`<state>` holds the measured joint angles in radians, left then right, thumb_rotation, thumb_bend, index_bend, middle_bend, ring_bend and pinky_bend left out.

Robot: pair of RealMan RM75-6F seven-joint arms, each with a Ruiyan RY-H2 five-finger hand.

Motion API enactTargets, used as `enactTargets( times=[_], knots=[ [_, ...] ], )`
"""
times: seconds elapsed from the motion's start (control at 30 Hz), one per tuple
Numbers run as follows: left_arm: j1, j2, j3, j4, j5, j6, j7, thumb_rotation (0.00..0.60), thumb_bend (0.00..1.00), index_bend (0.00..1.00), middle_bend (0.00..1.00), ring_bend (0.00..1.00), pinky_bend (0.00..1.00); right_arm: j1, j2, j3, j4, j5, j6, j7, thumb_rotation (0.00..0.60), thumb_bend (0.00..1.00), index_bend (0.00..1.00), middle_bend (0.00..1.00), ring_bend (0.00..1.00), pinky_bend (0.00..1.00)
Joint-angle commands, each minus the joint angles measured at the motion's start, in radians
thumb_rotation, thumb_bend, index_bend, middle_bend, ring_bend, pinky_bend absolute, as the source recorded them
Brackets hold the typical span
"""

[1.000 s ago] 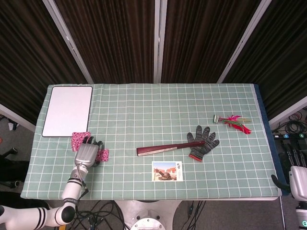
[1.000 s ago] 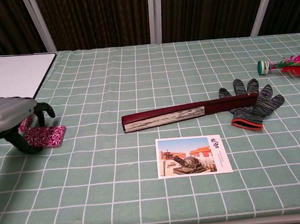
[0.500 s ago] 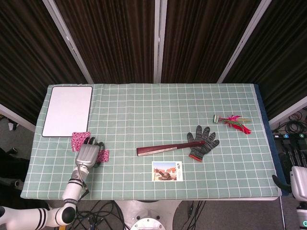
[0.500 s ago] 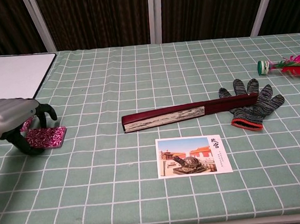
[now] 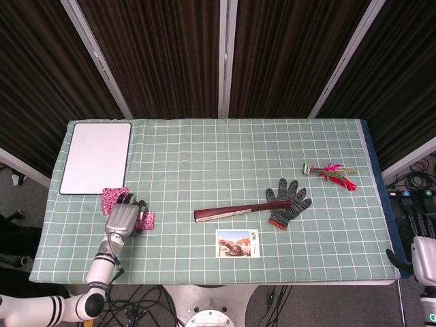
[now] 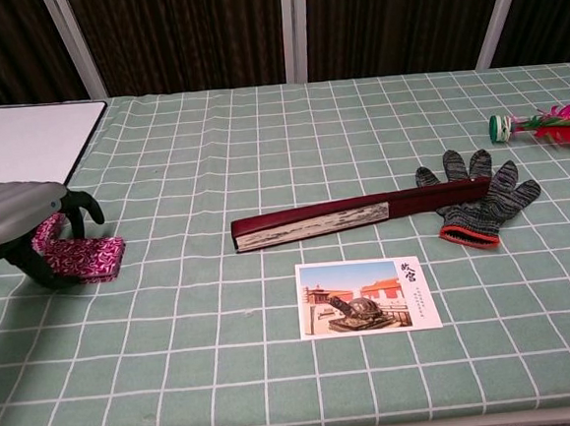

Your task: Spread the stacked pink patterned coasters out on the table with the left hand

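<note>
My left hand (image 5: pixel 122 219) (image 6: pixel 19 224) arches over the pink patterned coasters near the table's front left. A pink stack (image 5: pixel 147 219) (image 6: pixel 86 259) lies on the cloth, sticking out to the right from under the hand. The thumb stands at the stack's near left edge and the fingers (image 6: pixel 89 207) curl down above it; the stack's left end is tilted up off the cloth. One separate pink coaster (image 5: pixel 113 197) (image 6: pixel 49 230) lies just beyond the fingers. My right hand (image 5: pixel 424 257) hangs off the table's right end, holding nothing.
A white board (image 5: pixel 95 157) lies at the back left. In the middle are a closed dark red fan (image 5: pixel 231 212), a knitted glove (image 5: pixel 288 202) and a postcard (image 5: pixel 237 243). A feathered shuttlecock (image 5: pixel 332 171) lies at the right.
My left hand has hardly moved over the stack. The pink stack and the separate coaster have hardly moved. The right hand is where it was.
</note>
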<state>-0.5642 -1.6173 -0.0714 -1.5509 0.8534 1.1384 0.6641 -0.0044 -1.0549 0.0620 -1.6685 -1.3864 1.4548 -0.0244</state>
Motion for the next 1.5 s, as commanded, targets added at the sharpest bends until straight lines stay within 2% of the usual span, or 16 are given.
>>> enactTargets(
  times=[0.03,0.33,0.57,0.83,1.0,1.03,1.07,1.17,1.2,1.3,1.5],
  knots=[
    [0.001,0.003,-0.002,-0.004,0.001,-0.003,-0.007,0.600,0.21,0.27,0.38,0.07,0.08,0.000,0.000,0.000,0.000,0.001,-0.001,-0.001,0.600,0.14,0.00,0.00,0.00,0.00],
    [0.000,0.023,-0.017,-0.026,0.008,-0.002,-0.026,0.600,0.21,0.27,0.39,0.08,0.08,0.001,0.000,0.001,0.001,0.003,-0.003,0.000,0.600,0.14,0.00,0.00,0.00,0.00],
    [-0.040,0.041,-0.067,-0.038,-0.034,-0.031,-0.008,0.600,0.22,0.27,0.39,0.08,0.08,0.003,0.001,0.003,0.000,0.006,-0.006,0.001,0.600,0.14,0.00,0.00,0.00,0.00],
    [-0.140,-0.003,-0.143,0.041,-0.155,-0.096,0.044,0.600,0.22,0.28,0.40,0.09,0.08,0.005,0.001,0.007,0.011,0.020,-0.016,0.015,0.600,0.14,0.00,0.00,0.00,0.00],
    [-0.176,-0.045,-0.155,0.112,-0.183,-0.115,0.046,0.600,0.22,0.28,0.40,0.09,0.08,0.002,0.004,0.011,0.020,0.027,-0.015,0.036,0.600,0.14,0.00,0.00,0.00,0.00],
    [-0.180,-0.052,-0.156,0.122,-0.183,-0.117,0.038,0.600,0.22,0.28,0.39,0.09,0.08,0.001,0.005,0.012,0.023,0.029,-0.014,0.041,0.600,0.14,0.00,0.00,0.00,0.00],
    [-0.181,-0.056,-0.155,0.128,-0.176,-0.117,0.030,0.600,0.22,0.26,0.34,0.08,0.08,0.000,0.006,0.012,0.025,0.030,-0.014,0.045,0.600,0.14,0.00,0.00,0.00,0.00],
    [-0.171,-0.069,-0.156,0.144,-0.109,-0.102,-0.040,0.600,0.18,0.17,0.05,0.02,0.08,0.000,0.007,0.014,0.031,0.033,-0.017,0.055,0.600,0.14,0.00,0.00,0.00,0.00],
    [-0.167,-0.073,-0.155,0.148,-0.087,-0.095,-0.062,0.600,0.17,0.14,0.00,0.00,0.08,0.000,0.007,0.013,0.033,0.033,-0.019,0.057,0.600,0.14,0.00,0.00,0.00,0.00],
    [-0.159,-0.069,-0.149,0.149,-0.052,-0.087,-0.094,0.600,0.15,0.12,0.00,0.00,0.08,0.002,0.006,0.012,0.034,0.030,-0.023,0.059,0.600,0.14,0.00,0.00,0.00,0.00],
    [-0.140,-0.020,-0.138,0.092,-0.046,-0.057,-0.086,0.600,0.14,0.12,0.00,0.00,0.08,0.001,0.007,0.009,0.023,0.019,-0.014,0.047,0.600,0.14,0.00,0.00,0.00,0.00]
  ],
)
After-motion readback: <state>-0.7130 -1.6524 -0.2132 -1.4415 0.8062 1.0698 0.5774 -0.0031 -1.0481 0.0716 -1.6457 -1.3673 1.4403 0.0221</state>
